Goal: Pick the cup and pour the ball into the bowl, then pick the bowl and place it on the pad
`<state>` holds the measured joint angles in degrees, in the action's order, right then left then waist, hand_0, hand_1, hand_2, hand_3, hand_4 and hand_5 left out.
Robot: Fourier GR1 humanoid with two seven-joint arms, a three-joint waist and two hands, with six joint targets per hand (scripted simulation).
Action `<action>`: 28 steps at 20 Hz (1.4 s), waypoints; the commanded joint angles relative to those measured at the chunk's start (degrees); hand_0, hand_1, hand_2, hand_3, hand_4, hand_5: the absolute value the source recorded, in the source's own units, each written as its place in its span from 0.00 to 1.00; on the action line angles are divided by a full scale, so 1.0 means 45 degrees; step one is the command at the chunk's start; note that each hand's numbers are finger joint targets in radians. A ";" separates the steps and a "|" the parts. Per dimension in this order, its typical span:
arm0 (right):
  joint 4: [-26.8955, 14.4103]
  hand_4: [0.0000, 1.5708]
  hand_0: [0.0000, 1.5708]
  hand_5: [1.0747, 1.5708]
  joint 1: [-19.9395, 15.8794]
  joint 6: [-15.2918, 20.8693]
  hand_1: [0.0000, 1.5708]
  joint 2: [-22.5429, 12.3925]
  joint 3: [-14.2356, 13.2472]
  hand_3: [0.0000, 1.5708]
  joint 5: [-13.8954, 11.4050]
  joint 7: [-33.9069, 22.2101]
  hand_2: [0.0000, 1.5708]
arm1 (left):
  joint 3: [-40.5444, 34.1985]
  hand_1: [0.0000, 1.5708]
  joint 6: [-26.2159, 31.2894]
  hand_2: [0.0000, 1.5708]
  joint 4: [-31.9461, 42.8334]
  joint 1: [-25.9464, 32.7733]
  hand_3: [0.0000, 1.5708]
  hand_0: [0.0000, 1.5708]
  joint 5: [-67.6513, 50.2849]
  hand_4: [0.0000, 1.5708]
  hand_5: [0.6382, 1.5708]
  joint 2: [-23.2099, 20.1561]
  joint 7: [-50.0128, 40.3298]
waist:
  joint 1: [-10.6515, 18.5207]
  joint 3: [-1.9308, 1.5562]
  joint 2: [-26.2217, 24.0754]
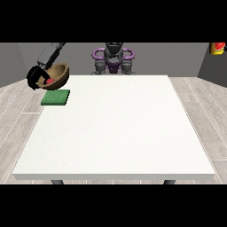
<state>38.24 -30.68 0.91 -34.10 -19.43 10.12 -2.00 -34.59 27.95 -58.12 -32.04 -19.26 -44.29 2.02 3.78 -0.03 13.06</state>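
A brown wooden bowl (60, 75) hangs tilted in the air above the table's far left corner, its opening turned toward the view's left. A red ball (48, 81) lies inside it. The black hand at the view's left (34, 77) has its fingers curled over the bowl's rim and holds it up. Just below and in front of the bowl, a green pad (56, 97) lies flat on the white table (115, 128). The cup shows at the top right. The other hand is out of sight.
The robot's torso (113, 60) stands behind the table's far edge, with its grey arm (49, 52) reaching to the view's left. A red and yellow cup (217, 47) sits at the top right, off the table.
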 commanded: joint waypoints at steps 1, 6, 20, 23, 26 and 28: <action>-0.0472 0.64 1.00 1.00 -0.0231 -0.0190 1.00 0.0047 -0.0309 0.38 0.0325 -0.0126 1.00 | -0.0038 0.00 -0.0038 0.00 0.0280 -0.0052 0.00 0.00 -0.0175 0.76 0.98 -0.0339 -0.0129 | -0.0192 0.0001 -0.0083; -0.1188 0.12 1.00 0.97 -0.0201 0.0758 1.00 -0.0483 -0.0789 0.74 0.0255 -0.0134 1.00 | 0.0235 0.00 -0.0063 0.00 -0.0364 0.0343 0.00 0.00 -0.0157 0.76 0.99 0.0181 0.0388 | 0.0125 0.0000 0.0045; -0.0964 0.00 0.91 0.93 -0.1207 0.1543 0.91 0.0003 -0.1188 0.43 0.0742 0.0560 0.88 | -0.0473 0.00 0.0792 0.00 0.1788 0.0098 0.00 0.00 -0.0498 0.76 0.99 -0.1714 0.1271 | -0.0031 0.0009 0.0939; -0.1052 0.12 0.73 0.92 -0.1312 0.2273 0.73 -0.0100 -0.0634 0.64 -0.0053 0.0835 0.84 | -0.0036 0.00 0.0350 0.00 0.1311 -0.0042 0.00 0.00 -0.0399 0.76 1.00 -0.1271 0.1087 | -0.0021 0.0005 0.0734; -0.1771 0.00 0.12 0.76 -0.1047 0.0881 0.12 -0.0942 -0.0486 0.50 -0.0162 0.0505 0.26 | 0.0065 0.00 0.0471 0.00 0.0527 0.0672 0.00 0.00 -0.0396 0.76 1.00 -0.0779 0.1440 | 0.0665 -0.0002 0.0678; -0.1692 0.00 0.00 0.73 -0.1102 0.0754 0.00 -0.0258 -0.0127 0.00 -0.0352 0.1134 0.00 | -0.0128 0.00 0.0059 0.00 0.0741 0.0022 0.00 0.00 -0.0621 0.77 1.00 -0.1269 0.0903 | 0.0272 -0.0005 0.0905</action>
<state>31.61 -36.22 6.71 -35.79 -21.92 9.99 1.55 -34.98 29.37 -54.23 -31.44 -21.46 -49.56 7.04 5.15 -0.02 17.03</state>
